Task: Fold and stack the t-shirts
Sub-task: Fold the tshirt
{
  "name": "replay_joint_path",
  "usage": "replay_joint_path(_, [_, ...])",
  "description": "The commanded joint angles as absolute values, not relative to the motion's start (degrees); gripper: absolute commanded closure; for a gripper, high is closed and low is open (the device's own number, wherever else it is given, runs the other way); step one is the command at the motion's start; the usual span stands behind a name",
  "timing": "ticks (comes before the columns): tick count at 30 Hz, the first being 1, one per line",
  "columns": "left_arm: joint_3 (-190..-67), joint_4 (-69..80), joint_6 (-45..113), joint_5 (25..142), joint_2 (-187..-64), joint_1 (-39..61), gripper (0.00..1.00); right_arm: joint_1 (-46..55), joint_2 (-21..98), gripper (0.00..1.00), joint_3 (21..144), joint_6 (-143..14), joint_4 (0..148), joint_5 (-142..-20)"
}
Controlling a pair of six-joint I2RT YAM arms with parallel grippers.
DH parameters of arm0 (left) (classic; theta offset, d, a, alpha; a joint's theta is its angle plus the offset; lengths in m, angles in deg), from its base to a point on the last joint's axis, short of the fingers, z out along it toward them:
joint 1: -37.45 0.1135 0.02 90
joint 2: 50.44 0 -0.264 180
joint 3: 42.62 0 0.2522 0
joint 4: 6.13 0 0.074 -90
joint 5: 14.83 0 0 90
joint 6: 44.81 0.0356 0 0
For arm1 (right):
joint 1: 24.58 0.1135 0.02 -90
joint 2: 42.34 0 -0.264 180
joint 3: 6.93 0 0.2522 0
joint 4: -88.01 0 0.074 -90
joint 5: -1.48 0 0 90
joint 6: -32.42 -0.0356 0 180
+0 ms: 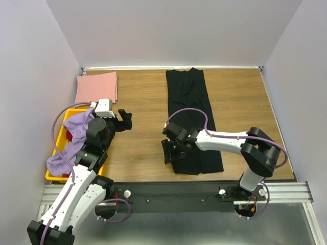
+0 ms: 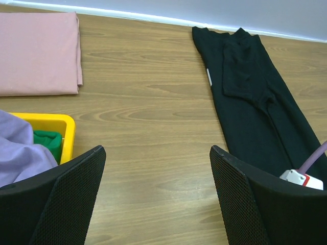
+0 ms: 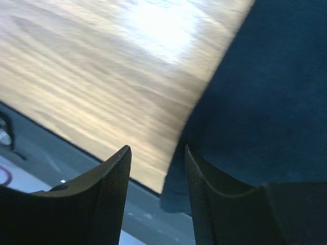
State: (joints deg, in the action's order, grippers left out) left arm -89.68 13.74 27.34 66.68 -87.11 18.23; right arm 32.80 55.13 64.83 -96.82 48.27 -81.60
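Folding the black t-shirt (image 1: 191, 117) end over end looked like the step in hand. It called for pinching every layer at the near left corner, then carrying it low and straight toward the far hem. The shirt lay as a long, narrow, matte strip on the table (image 1: 138, 102), right of centre. The pink t-shirt (image 1: 97, 87) sat folded far left, and the lavender t-shirt (image 1: 71, 143) slumped over the yellow crate (image 1: 49, 176). The right gripper (image 1: 168, 152) straddled that corner with its jaws slightly apart, pinching nothing, while the left gripper (image 1: 124, 120) hovered wide open and empty
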Motion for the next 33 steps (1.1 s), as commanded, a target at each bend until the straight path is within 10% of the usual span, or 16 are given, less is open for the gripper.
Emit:
replay_joint_path(1, [-89.60, 13.78, 26.99, 67.87, -86.48, 18.38, 0.10, 33.69, 51.54, 0.47, 66.34, -99.41, 47.09, -83.69])
replay_joint_path(12, [-89.60, 13.61, 27.08, 68.75, -87.62, 18.38, 0.10, 33.95, 43.01, 0.87, 58.16, -103.28, 47.18, -81.92])
replay_joint_path(33, [-89.60, 13.17, 27.34, 70.86, -90.08, 18.38, 0.11, 34.83, 50.30, 0.92, 55.00, -102.67, 51.74, -76.57])
